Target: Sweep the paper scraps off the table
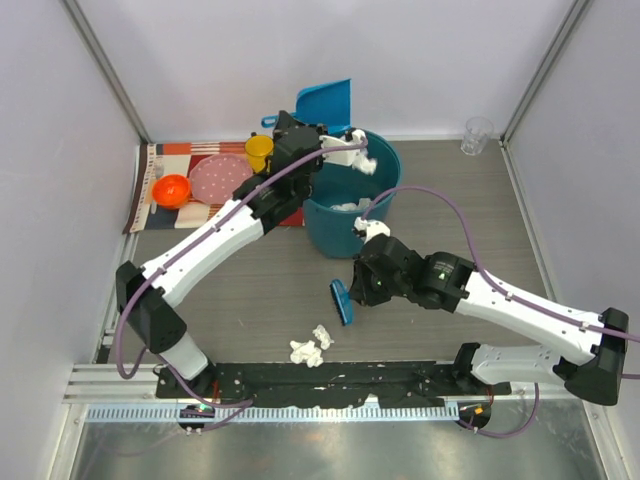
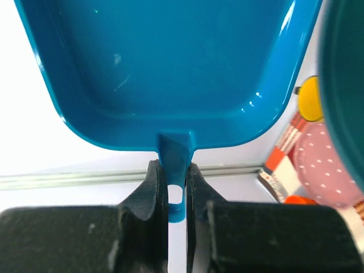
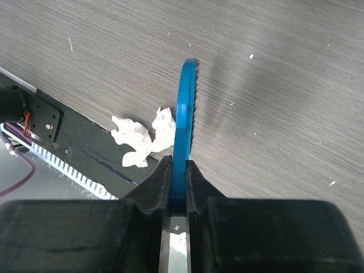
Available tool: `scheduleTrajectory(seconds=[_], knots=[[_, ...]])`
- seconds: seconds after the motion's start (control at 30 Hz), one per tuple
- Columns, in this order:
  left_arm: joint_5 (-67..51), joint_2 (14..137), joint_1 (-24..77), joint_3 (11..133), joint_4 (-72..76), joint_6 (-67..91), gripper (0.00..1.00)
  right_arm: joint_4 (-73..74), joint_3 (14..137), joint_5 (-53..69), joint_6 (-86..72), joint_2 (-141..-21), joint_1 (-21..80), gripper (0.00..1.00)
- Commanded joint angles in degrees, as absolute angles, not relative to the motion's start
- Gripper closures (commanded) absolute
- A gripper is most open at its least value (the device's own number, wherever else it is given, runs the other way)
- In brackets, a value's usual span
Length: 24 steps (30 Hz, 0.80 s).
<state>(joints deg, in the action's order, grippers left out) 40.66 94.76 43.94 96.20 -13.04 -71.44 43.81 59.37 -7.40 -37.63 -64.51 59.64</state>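
Two white paper scraps (image 1: 311,347) lie on the dark table (image 1: 250,290) near the front rail; they also show in the right wrist view (image 3: 142,136). My right gripper (image 1: 362,285) is shut on a blue brush (image 1: 342,301), held on edge just right of the scraps; the brush (image 3: 185,114) fills the jaws. My left gripper (image 1: 300,125) is shut on the handle of a blue dustpan (image 1: 326,101), lifted and tilted at the far rim of the teal bucket (image 1: 345,225); the dustpan (image 2: 165,68) looks empty. More white scraps (image 1: 362,160) lie in the bucket.
A striped placemat (image 1: 160,160) at the back left carries an orange bowl (image 1: 171,189), a pink dotted plate (image 1: 217,178) and a yellow cup (image 1: 259,151). A clear glass (image 1: 477,135) stands at the back right. White walls enclose the table.
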Motion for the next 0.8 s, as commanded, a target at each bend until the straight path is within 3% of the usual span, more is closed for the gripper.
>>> scheduleTrajectory(seconds=[0.0,0.2,0.33,0.47,0.53,0.77], knots=[[43.2,90.4,44.4,91.7,8.3,-82.1,1.0,45.3,64.6,-6.9,-33.0,-64.2,59.9,0.99],[43.7,89.7,43.8,94.6,3.1,-77.1,1.0,46.8,66.8,-5.5,-31.1,-64.5,59.9,0.99],[40.5,88.1,37.5,100.1,-16.1,-61.7,1.0,44.2,67.1,-0.4,-28.2,-65.5,60.9,0.99],[26.7,83.7,25.5,103.5,-34.9,-42.7,1.0,39.4,68.6,4.4,-23.7,-68.5,67.0,0.99],[18.4,79.1,18.4,99.5,-39.2,-37.7,1.0,38.0,70.7,9.8,-22.0,-70.3,70.6,0.99],[10.2,69.6,6.3,79.8,-39.4,-36.2,1.0,42.1,73.3,22.0,-12.9,-83.3,74.4,0.99]])
